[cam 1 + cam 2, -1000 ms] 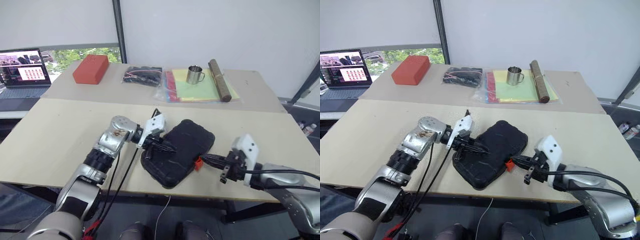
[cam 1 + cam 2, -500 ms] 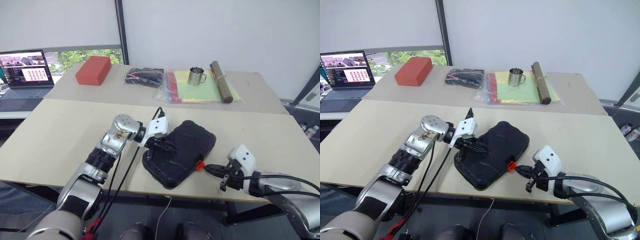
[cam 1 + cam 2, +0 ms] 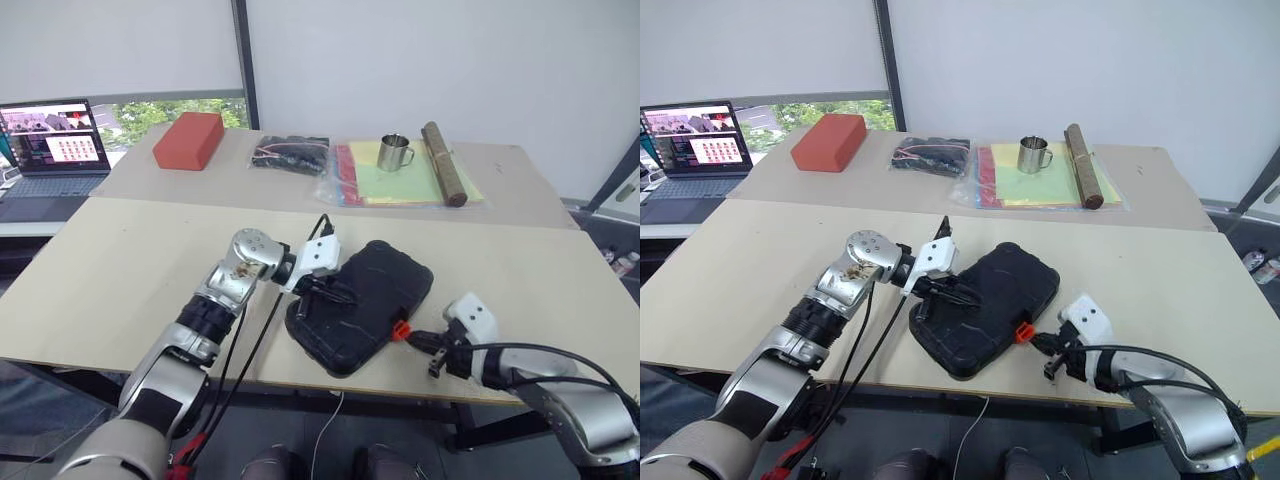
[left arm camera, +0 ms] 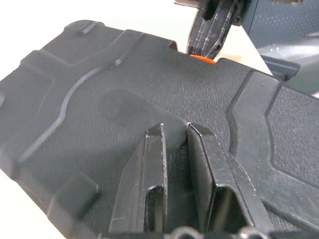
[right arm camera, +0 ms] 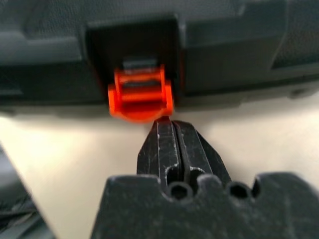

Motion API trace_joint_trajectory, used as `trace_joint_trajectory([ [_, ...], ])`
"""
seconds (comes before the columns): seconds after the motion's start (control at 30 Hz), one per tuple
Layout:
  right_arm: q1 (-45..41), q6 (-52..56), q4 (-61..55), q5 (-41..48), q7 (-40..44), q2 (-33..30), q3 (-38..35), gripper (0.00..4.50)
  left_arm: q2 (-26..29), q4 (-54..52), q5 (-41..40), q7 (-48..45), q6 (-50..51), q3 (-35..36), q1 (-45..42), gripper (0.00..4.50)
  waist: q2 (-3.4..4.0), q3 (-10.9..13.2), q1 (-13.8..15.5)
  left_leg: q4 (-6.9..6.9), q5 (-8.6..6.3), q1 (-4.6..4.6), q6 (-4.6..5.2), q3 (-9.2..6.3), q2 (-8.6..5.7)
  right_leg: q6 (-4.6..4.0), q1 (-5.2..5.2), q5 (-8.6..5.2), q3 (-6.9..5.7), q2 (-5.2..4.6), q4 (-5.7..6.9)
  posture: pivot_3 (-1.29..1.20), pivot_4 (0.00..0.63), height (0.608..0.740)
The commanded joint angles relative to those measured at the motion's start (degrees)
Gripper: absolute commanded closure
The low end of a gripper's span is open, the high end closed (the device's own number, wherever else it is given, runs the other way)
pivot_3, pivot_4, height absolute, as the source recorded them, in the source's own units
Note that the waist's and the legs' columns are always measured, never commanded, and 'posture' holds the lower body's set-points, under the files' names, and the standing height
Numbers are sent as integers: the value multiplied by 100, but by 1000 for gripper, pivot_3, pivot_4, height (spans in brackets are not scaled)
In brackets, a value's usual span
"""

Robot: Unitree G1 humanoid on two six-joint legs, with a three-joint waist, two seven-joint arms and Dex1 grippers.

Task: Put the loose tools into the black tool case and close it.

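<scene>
Right wrist view puts my right end effector directly in front of the orange latch, its two black fingers pressed flat together with nothing between them. I judge they are clenched on purpose: a single stiff point serves better for pushing the latch up against the shell than an open pair would. The tips sit just below the latch, close to it, though I cannot tell whether they touch.

From the head cameras, the black tool case lies with its lid down at the near edge of the desk, set diagonally, the latch side turned toward my right arm. None of the loose tools lie on the desk around it, so I take them to be inside, and the latch to be what is left.

My left end effector rests on top of the lid, fingers only slightly parted and gripping nothing, tips against the textured shell. I read this as a hold-down: pressing from above keeps the two halves shut and stops the case sliding away when the latch is pushed from the opposite side.

Farther back, well apart from the work, are a red block, a metal mug and a laptop.
</scene>
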Motion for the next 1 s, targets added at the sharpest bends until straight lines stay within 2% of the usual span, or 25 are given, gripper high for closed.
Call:
trace_joint_trajectory([
  [0.03, -624, 205, -577, 498, -128, 296, -174, 4500, -6, 476, 673, 232, -511, -453, 62, 3700, 0, 0, -34, 0, 0, 0, 0, 0, 0, -1, -2, 1, 0, 1, 0, 0, 150, 736],
  [0.23, -1172, 697, -659, 811, -298, 612, -254, 4500, -61, 787, 930, 350, -1076, -537, 45, 3700, 9, -5, -158, -12, 6, 6, -11, 0, 7, -12, -8, 7, 0, 7, 5, 0, 150, 736],
  [0.37, -1062, 560, -482, 487, -250, 448, 35, 4500, -124, 943, 968, 396, -1141, -488, 13, 3700, 10, -29, -54, -17, 3, 16, -6, -10, 7, -11, 10, 3, -8, 10, -1, 0, 150, 736],
  [0.57, -813, 541, -682, 637, -111, 103, -392, 4500, -23, 995, 713, 351, -857, -194, -3, 3700, 8, -32, -7, -9, -5, 3, 7, -9, -3, -2, 11, 1, -7, 2, -13, 0, 150, 736],
  [0.6, -750, 547, -710, 734, -9, -2, -548, 4500, 36, 870, 488, 242, -532, -19, 17, 3455, 8, -31, -8, -10, -5, 3, 7, -10, -3, -2, 10, 1, -7, 2, -13, 0, 150, 736],
  [0.67, -561, 539, -822, 1069, 491, -375, -1029, 3917, 323, 453, -82, -28, 407, 454, 75, 3043, 9, -31, -31, -10, -5, 2, 7, -10, -2, 0, 7, 0, -6, 5, -12, 0, 150, 736],
  [0.73, -359, 431, -883, 1401, 1147, -858, -1612, 3461, 816, 10, -503, -254, 1048, 880, 190, 2404, 11, -28, -91, -15, -4, 0, 6, -10, -1, 7, -1, -6, -1, 12, -9, 0, 150, 736],
  [0.8, -250, 409, -788, 1609, 1560, -1231, -2072, 2647, 1276, -372, -789, -463, 1414, 1147, 335, 1594, 15, -19, -156, -21, -2, -7, 2, -10, 2, 5, -12, -8, 1, 20, -7, 0, 150, 736],
  [0.93, -30, 577, 120, 2014, 3209, -2507, -3457, 1339, 3091, -1300, -2061, -1332, 3114, 2009, 642, 202, 12, 28, -141, -23, 4, -23, -7, -10, 6, -3, -31, -7, -1, 27, 1, 0, 150, 736],
  [0.97, 7, 650, 326, 2090, 3503, -2732, -3639, 989, 3452, -1419, -2319, -1357, 3342, 2058, 720, 0, 8, 33, -138, -19, 4, -37, -7, -11, 6, -3, -45, -7, -1, 26, 2, 0, 150, 736],
  [1.0, 63, 655, 541, 2094, 3801, -2956, -3767, 666, 3854, -1531, -2580, -1366, 3423, 2095, 864, 0, 7, 35, -136, -18, 4, -51, -7, -10, 6, -3, -57, -7, 0, 25, 1, 0, 150, 736],
])
